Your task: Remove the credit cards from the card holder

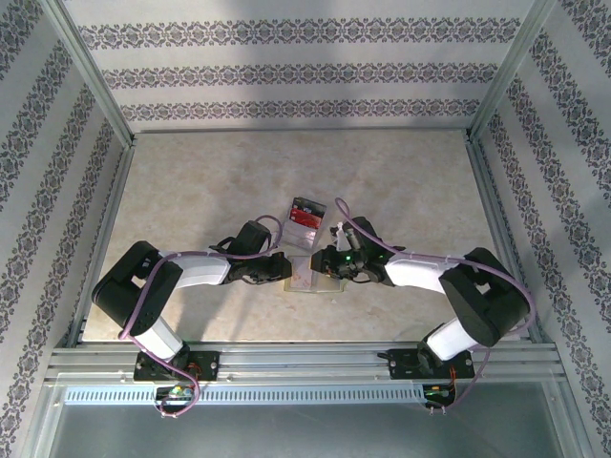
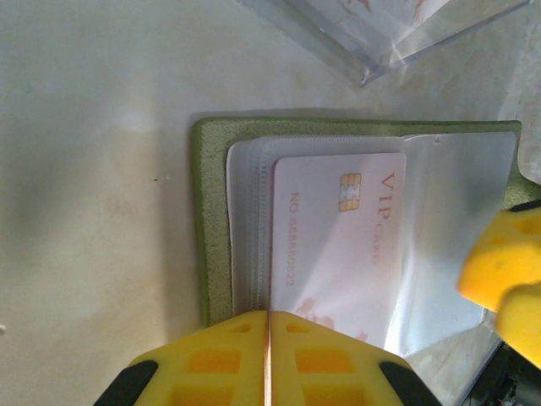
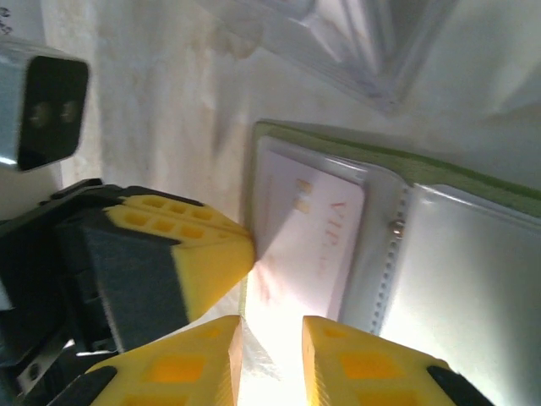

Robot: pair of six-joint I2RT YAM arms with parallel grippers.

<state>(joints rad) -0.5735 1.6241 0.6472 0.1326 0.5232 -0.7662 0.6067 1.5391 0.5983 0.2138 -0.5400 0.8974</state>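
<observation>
One card (image 2: 338, 228) reads "VIP"; left pincer (image 2: 269, 320) together, right pincer (image 3: 272, 330) apart.

Black-and-white arms (image 1: 205, 272) trail purple cables (image 1: 186, 255), with yellow gripper fingers (image 2: 211, 364).

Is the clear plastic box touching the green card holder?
Apart. In the left wrist view a strip of bare table shows between the clear plastic box and the green edge of the card holder.
</observation>
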